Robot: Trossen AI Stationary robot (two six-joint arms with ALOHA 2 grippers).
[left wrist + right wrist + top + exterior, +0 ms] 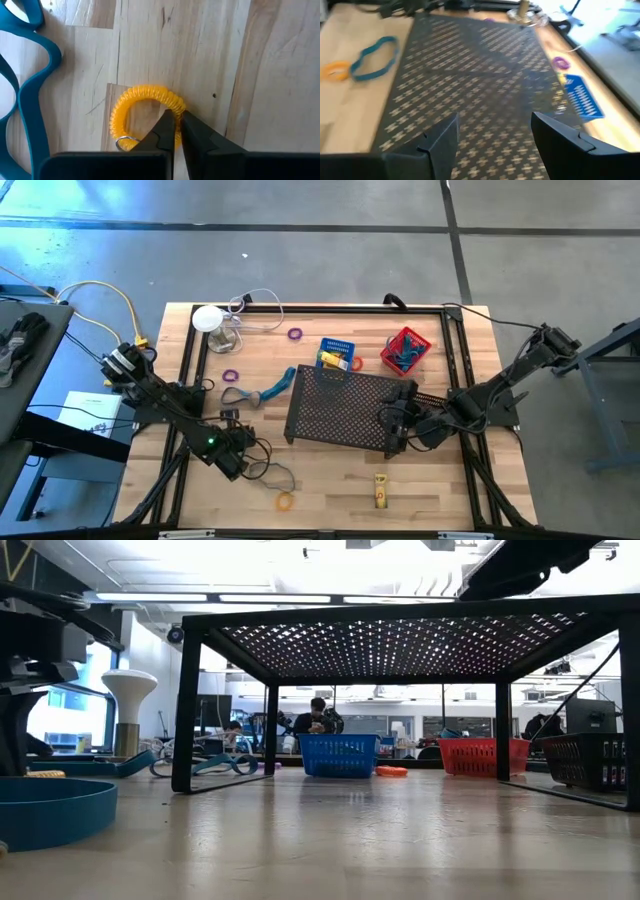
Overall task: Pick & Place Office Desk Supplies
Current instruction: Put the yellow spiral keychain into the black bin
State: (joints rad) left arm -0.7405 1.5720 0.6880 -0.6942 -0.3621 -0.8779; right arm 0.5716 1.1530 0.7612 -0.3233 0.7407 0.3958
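An orange coil ring [286, 501] [145, 95] lies flat on the wood near the table's near edge. My left gripper [240, 463] [177, 119] is shut, and in the left wrist view its tips stand over the ring's rim. A blue rubber band [30, 90] lies beside the ring. My right gripper [400, 420] [492, 135] is open above the right part of the black mesh tray [340, 410]. Another blue band [265, 390], purple rings [295, 334] [231, 375] and a yellow packet [380, 490] lie loose on the table. My left gripper points its shut tips down at the orange ring's rim [175, 105], coming slanted from above. The ring lies flat on the table. Whether the tips touch it, I cannot tell.
A blue basket [337, 352] and a red basket [405, 350] stand at the far side, with orange and yellow bits by the blue one. A white round-topped object with a cable [210, 320] stands far left. The mesh tray stands on legs [185, 710] mid-table. A black frame rims the table.
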